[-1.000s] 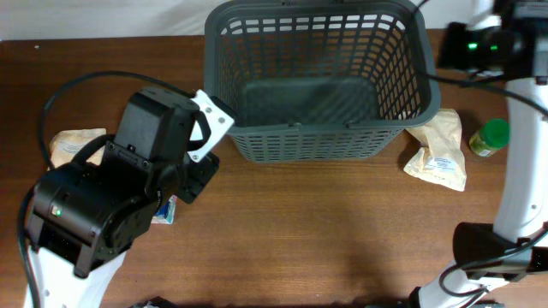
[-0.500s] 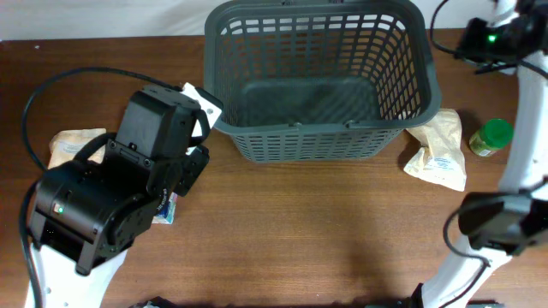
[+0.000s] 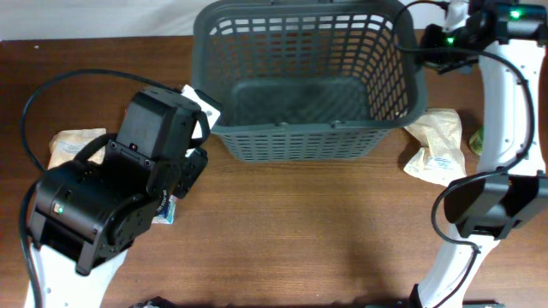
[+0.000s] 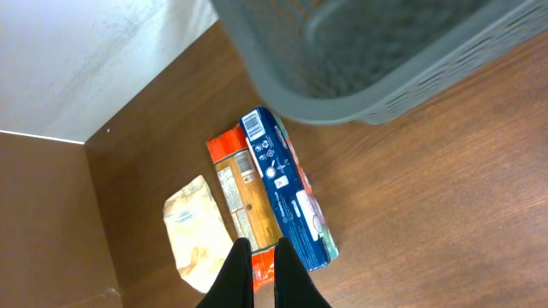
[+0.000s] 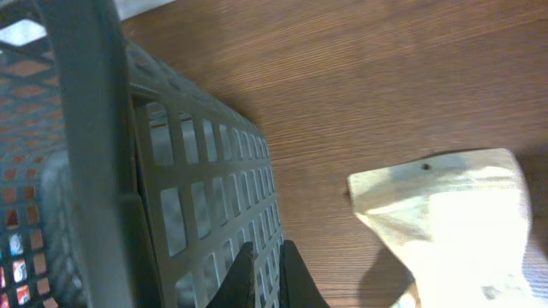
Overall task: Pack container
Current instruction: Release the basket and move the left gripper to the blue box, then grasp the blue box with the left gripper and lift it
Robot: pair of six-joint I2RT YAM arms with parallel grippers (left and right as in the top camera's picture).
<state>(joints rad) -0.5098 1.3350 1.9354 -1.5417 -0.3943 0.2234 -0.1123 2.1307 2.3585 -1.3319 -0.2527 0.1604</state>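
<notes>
The container (image 3: 308,77), a large dark grey lattice basket, stands at the back middle of the table and holds nothing that I can see. Its rim shows in the left wrist view (image 4: 360,77) and its right wall in the right wrist view (image 5: 197,197). My left gripper (image 4: 264,257) is shut and empty, hanging above an orange pack (image 4: 242,201) that lies beside a blue box (image 4: 287,188). My right gripper (image 5: 264,257) is shut, its tips against the outside of the basket's right wall, near the back right corner (image 3: 425,43).
A pale pouch (image 4: 199,231) lies left of the orange pack, and shows at the table's left in the overhead view (image 3: 73,145). Another pale pouch (image 3: 438,145) lies right of the basket (image 5: 454,222). A green-lidded jar (image 3: 476,141) is mostly hidden behind my right arm.
My right arm swung in to the basket's right rim, and the basket slid a little to the left. My left arm has barely moved.
</notes>
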